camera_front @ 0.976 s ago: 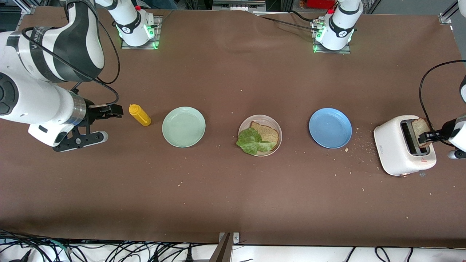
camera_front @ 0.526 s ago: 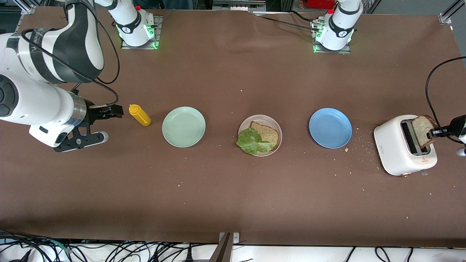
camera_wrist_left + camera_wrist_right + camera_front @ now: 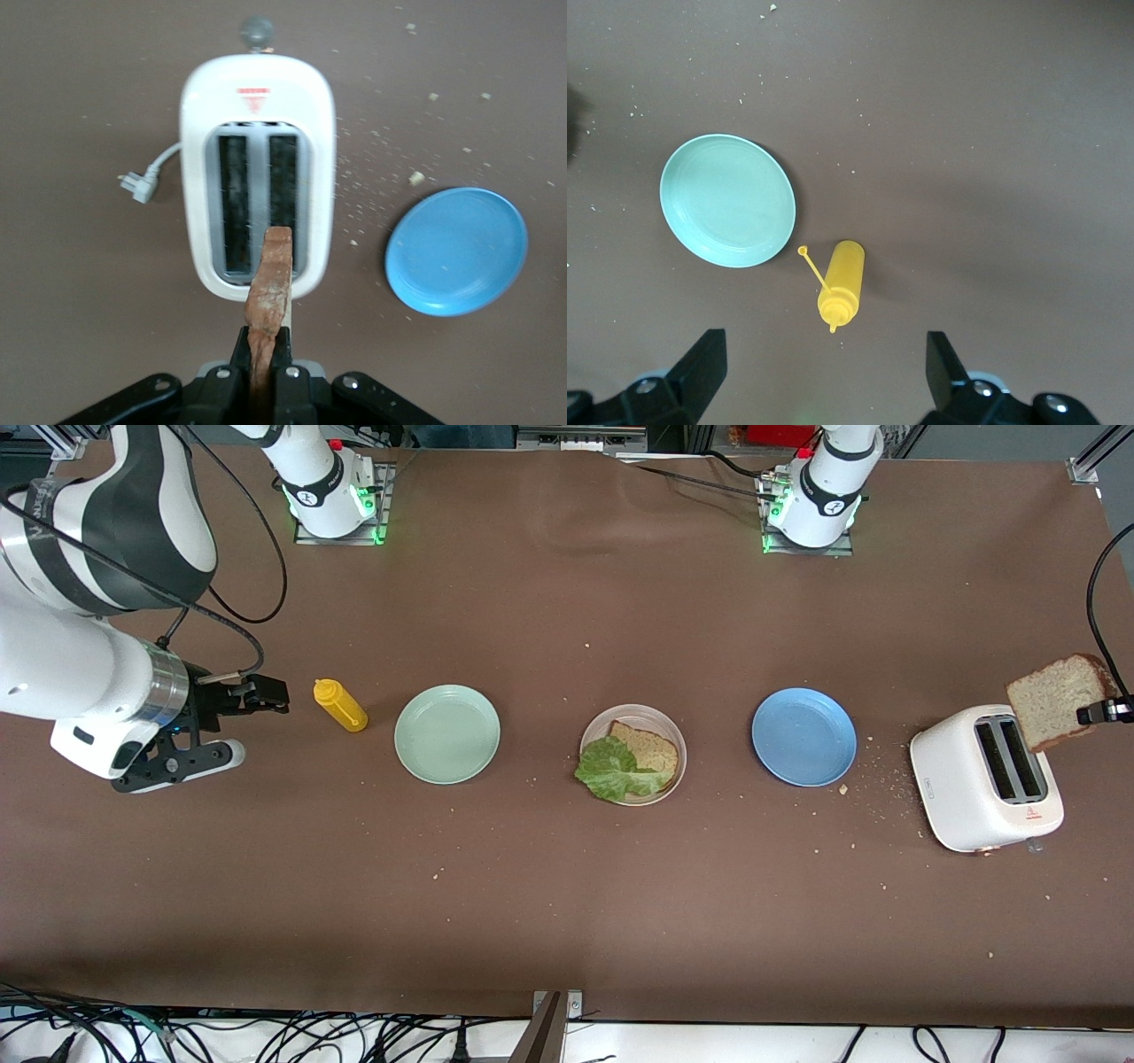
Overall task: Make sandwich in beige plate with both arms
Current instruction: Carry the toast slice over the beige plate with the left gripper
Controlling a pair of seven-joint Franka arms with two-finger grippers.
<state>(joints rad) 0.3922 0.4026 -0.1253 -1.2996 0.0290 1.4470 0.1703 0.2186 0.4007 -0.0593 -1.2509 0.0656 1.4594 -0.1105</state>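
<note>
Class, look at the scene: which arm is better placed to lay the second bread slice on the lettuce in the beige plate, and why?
The left. Its gripper already holds the bread slice above the toaster. The right gripper hangs open over the mustard bottle, holding nothing.

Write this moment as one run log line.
left tool: shut on bread slice, over toaster | right tool: open, waiting over mustard bottle

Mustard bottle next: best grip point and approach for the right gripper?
Grip the yellow bottle across the middle of its body, coming straight down from above. It lies on its side beside the mint-green plate, so the round body gives two opposed sides; the nozzle end is too narrow. The open right gripper hangs over it, needing hardly any turn for its fingers to straddle the body.
</note>
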